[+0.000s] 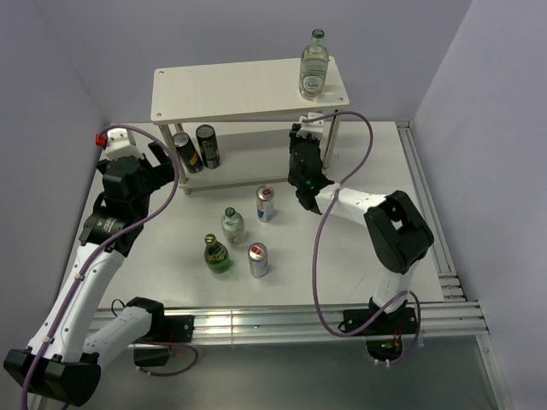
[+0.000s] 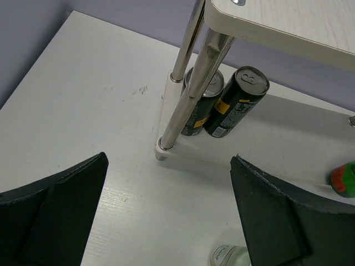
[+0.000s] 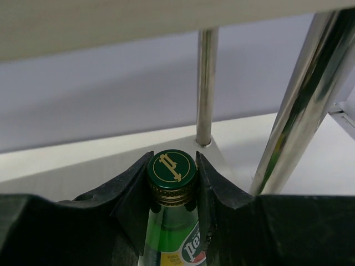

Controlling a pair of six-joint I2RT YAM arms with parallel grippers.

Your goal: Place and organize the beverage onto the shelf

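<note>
2 dark cans (image 2: 236, 102) on shelf (image 2: 299, 133) — gripper (image 2: 169, 160) spread.

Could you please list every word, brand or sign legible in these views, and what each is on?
"Per": the start of a cut-off word on the label of the green bottle in the right gripper.
Gold emblem, a stylised "P": that bottle's cap.
Yellow print on the dark cans on the shelf: too blurred to read.
Labels on the clear bottle on top and the silver cans on the table: too small to read.

Wrist view: only the letters "Per" can be read on the green bottle (image 3: 166, 230) label (image 3: 194, 252), rest cut off. A gold emblem is printed on its cap (image 3: 171, 168). Other labels can't be read, too small/blurred.
</note>
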